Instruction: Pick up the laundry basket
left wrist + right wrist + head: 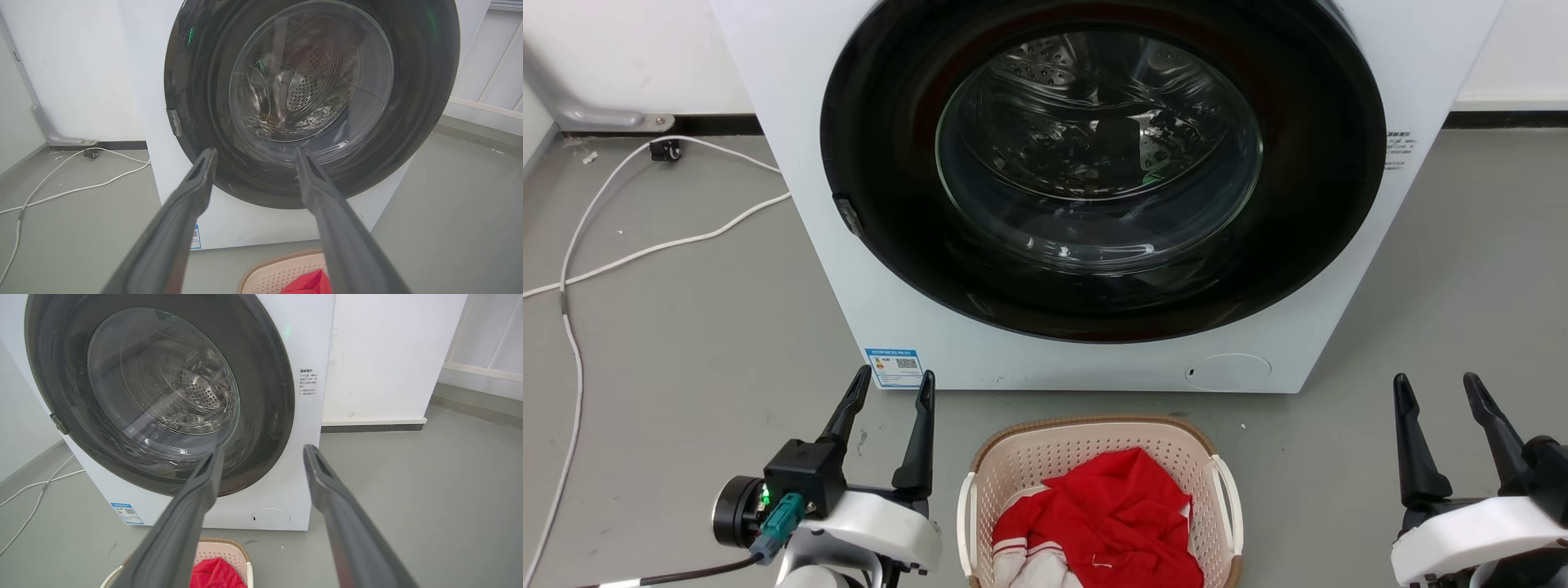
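The laundry basket (1045, 457) stands on the floor at the bottom centre of the head view, pale pink with a brown rim and white side handles, holding red and white clothes (1107, 523). Its rim also peeks in at the bottom of the left wrist view (269, 273) and the right wrist view (229, 549). My left gripper (892, 388) is open, left of the basket and apart from it. On the basket's other side, well clear of it, my right gripper (1436, 390) stands open. Both grippers hold nothing (254, 153) (263, 451).
A white washing machine (809, 204) with a shut round dark door (1103, 171) stands just behind the basket. White cables (645, 245) trail over the grey floor at the left. A white wall with a dark skirting runs behind.
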